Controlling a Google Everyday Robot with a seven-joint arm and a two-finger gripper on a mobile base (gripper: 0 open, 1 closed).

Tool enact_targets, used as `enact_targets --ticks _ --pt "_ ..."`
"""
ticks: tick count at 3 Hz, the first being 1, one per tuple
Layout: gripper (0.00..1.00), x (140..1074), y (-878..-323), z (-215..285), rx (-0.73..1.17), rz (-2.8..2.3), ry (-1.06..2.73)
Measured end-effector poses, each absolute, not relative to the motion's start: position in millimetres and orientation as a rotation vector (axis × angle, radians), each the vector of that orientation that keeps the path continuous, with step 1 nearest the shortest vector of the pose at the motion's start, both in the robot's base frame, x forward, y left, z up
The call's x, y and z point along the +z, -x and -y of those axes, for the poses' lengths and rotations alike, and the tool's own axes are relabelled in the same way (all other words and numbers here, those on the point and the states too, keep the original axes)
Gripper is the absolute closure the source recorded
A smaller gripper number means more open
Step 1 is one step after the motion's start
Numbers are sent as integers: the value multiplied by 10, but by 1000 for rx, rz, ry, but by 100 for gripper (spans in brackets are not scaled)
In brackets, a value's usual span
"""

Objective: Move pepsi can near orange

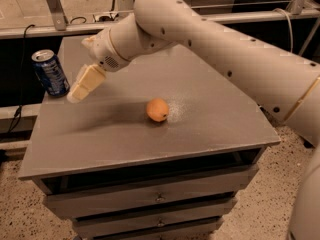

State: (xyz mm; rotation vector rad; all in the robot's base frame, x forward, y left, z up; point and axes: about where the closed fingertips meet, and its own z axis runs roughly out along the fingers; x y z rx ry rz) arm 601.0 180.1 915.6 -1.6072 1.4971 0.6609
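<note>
Several drawers (159, 199) stack up the front of a grey metal table (100, 139), nearest the camera, each with a small knob in the middle. A narrow dark slot runs between the top one and the table's flat top. Speckled floor (260, 204) shows to either side.

On the top, a little forward of the middle, sits the orange (157, 109), round and smooth, with nothing touching it. Just to its right the surface carries a pale, grainy patch.

Further back and to the left hangs the gripper (77, 93), cream in colour, pointing down and to the left above the table with a soft shadow under it. It holds nothing that can be seen, and from this side I cannot tell whether it is spread or closed. It is well apart from the orange.

Just beyond it, at the table's left edge toward the back, the pepsi can (51, 73) stands upright, blue with a silver top. The gripper is close beside the can but clear of it.

One thick white arm (210, 39) sweeps from the gripper across the back of the table and down the right side. Behind everything runs a metal rail (50, 31), and a black cable (21, 84) hangs at the far left.
</note>
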Motion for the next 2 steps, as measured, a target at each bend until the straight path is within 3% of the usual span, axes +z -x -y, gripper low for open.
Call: enact_targets --ticks 2 --pt "0 9029 -6382 -2414 821 -1504 1463"
